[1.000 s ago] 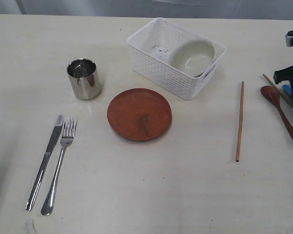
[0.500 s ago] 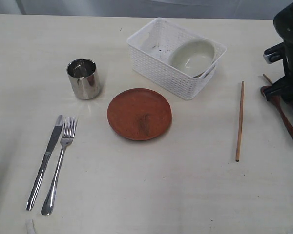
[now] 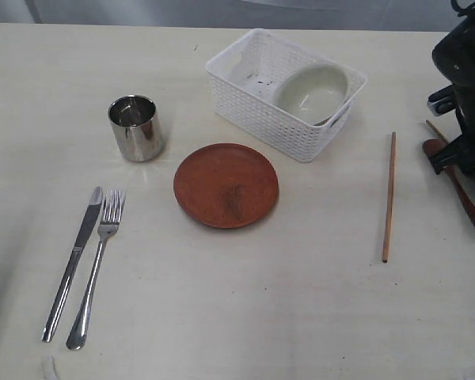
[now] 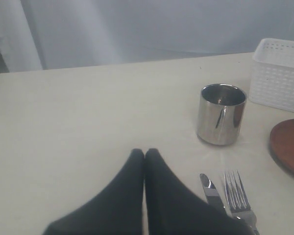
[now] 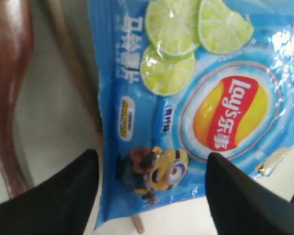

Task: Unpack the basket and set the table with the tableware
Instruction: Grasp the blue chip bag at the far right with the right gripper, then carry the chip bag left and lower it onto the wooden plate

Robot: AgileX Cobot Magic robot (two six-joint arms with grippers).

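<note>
The white basket (image 3: 261, 119) stands at the back of the table (image 3: 245, 317) with the white bowl (image 3: 313, 91) inside it. On the table lie the steel cup (image 3: 134, 127), brown plate (image 3: 226, 184), knife (image 3: 71, 265), fork (image 3: 99, 261), one chopstick (image 3: 389, 198) and the wooden spoon (image 3: 469, 202). My right gripper (image 5: 152, 169) hangs open over a blue chip bag (image 5: 196, 98), beside the spoon (image 5: 7, 88); a second chopstick (image 5: 71, 63) runs under the bag. My left gripper (image 4: 145, 152) is shut and empty, near the cup (image 4: 221, 114), knife (image 4: 210, 188) and fork (image 4: 236, 193).
The right arm (image 3: 465, 87) stands at the table's right edge and hides the chip bag in the exterior view. The left wrist view also catches a corner of the basket (image 4: 279, 78) and the rim of the plate (image 4: 290, 144).
The right arm has come in from the right edge and moved over the spoon's bowl and the chip bag, its jaws staying open. Nothing on the table has moved.
</note>
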